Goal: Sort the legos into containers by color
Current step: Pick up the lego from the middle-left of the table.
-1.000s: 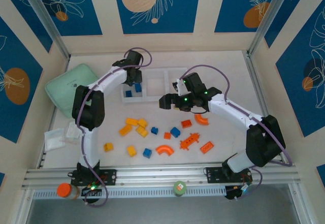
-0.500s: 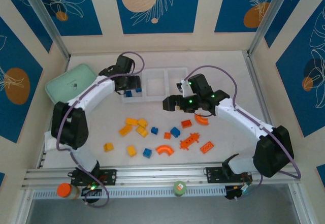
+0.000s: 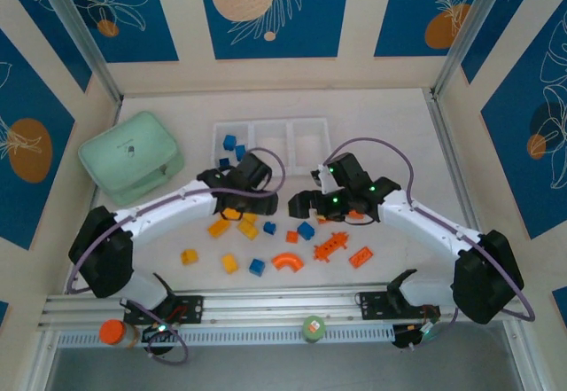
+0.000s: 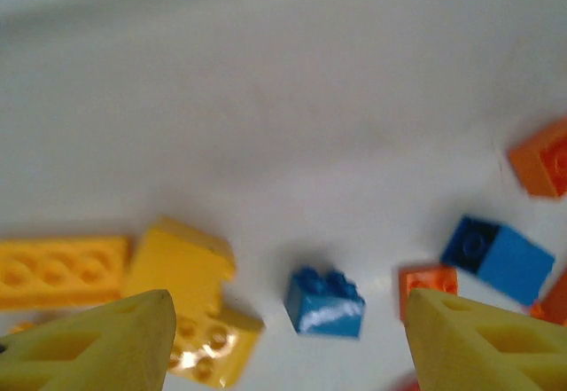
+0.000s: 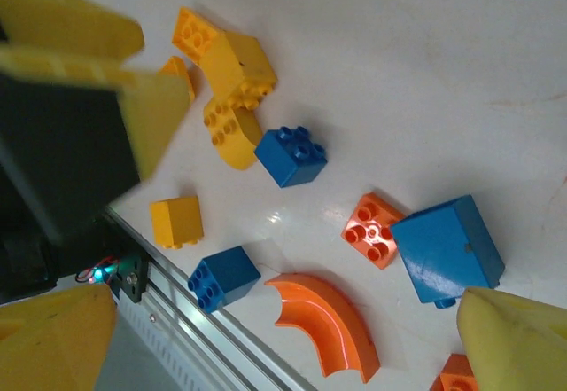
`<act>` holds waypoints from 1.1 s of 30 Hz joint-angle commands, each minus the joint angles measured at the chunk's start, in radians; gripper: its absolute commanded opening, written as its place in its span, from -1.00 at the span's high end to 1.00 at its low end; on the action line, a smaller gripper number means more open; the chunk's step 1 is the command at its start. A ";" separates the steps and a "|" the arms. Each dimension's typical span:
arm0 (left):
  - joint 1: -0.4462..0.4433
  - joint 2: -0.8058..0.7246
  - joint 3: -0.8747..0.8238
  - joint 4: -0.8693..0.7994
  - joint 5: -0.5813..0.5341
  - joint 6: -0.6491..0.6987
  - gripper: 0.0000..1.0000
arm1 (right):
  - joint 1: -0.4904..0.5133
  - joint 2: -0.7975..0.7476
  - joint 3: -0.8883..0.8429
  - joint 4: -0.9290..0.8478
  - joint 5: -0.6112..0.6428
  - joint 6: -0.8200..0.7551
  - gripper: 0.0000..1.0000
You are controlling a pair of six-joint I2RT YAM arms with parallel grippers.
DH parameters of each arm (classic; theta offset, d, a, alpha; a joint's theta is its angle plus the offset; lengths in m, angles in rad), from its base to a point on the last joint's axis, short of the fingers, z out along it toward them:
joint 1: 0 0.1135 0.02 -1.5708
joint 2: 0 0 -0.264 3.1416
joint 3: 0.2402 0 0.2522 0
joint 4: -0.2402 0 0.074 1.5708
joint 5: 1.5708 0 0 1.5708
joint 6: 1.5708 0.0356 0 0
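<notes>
Left end effector (image 4: 285, 342), fingers spread and empty, is held above a blue lego (image 4: 325, 302) beside yellow legos (image 4: 182, 276). Right end effector (image 5: 288, 342), likewise spread and empty, is poised over an orange arch (image 5: 323, 320). The containers (image 3: 270, 136) are placed at 12 o'clock on the tabletop (image 3: 390, 125); loose legos (image 3: 266, 231) are scattered toward 6 o'clock.

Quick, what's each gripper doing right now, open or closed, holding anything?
Left gripper: open, holding nothing.
Right gripper: open wide, holding nothing.
</notes>
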 commanded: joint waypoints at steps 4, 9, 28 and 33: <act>-0.111 0.024 -0.019 -0.051 -0.011 -0.073 -0.36 | 0.010 -0.051 -0.070 0.022 0.023 0.032 -0.98; -0.126 0.108 -0.006 -0.028 -0.044 -0.080 -0.35 | -0.004 -0.058 -0.097 0.029 0.028 0.030 -0.98; -0.126 0.286 0.060 0.011 -0.034 -0.045 0.20 | -0.037 -0.085 -0.122 0.032 0.027 0.024 -0.98; -0.126 0.264 0.037 0.022 -0.026 -0.056 0.39 | -0.040 -0.081 -0.124 0.035 0.025 0.022 -0.98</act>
